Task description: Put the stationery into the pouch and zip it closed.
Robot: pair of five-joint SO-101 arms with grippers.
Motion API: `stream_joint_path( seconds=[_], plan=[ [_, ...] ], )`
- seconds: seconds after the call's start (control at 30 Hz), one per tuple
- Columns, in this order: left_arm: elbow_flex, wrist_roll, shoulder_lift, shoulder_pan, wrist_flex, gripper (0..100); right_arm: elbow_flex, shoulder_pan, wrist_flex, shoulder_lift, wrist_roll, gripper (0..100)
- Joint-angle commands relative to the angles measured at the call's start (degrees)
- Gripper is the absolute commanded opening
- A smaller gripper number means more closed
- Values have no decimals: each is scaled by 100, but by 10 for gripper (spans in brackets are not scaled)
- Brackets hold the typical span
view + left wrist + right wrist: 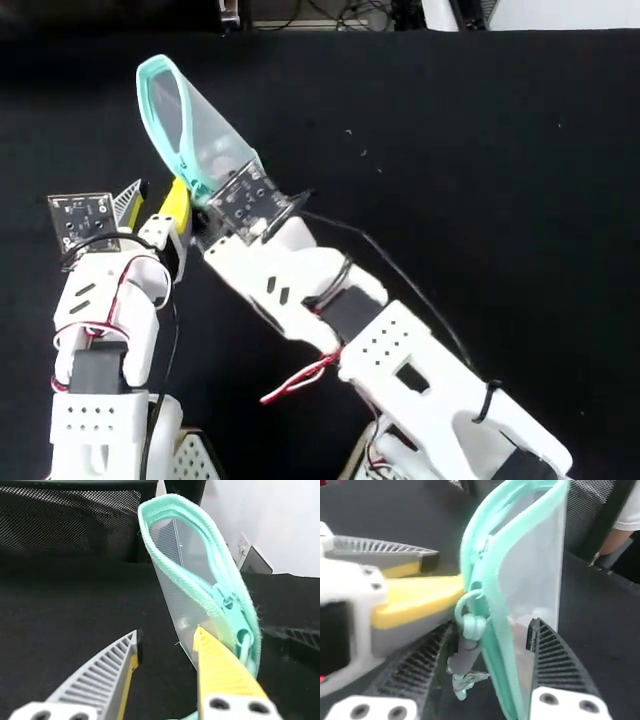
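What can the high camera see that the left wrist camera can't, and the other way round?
Up high: the white left arm and white right arm, their red wires, and the right arm holding the clear pouch with mint-green zip edging by its lower end. Left wrist: the mint zip pull close up, and black mesh behind the black table. Both: that pouch, the table, and the open left gripper, yellow finger beside the pouch.

you're looking at a clear-sided pouch (190,130) edged in mint-green zipper tape, standing upright on end, its lower end pinched in the right gripper (207,192). the zip gapes open at the upper end, and its ring pull (469,625) sits low.
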Motion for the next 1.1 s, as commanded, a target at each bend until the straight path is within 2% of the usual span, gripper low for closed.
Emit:
stream_joint_path(
  seconds=[0.0,0.1,0.27,0.47,0.63,0.8,0.93,1.07],
  plan=[
    [-57,9,-9,92,-114,192,-48,343,-149,4,-26,234],
    [-57,9,-9,92,-123,192,-48,527,-123,4,-26,233],
    [-57,9,-9,92,-123,192,-57,396,-149,4,9,211],
    [-40,9,-9,92,-123,192,-75,413,-220,-13,26,8],
    [-40,0,-9,66,-114,192,-48,413,-229,-40,35,12],
    [-40,0,-9,84,-114,192,-75,536,-97,-154,589,12],
    [-40,0,-9,84,-123,192,-374,501,765,-637,1090,12],
    [-40,0,-9,92,-123,192,-892,501,1609,-998,1275,12]
  ],
)
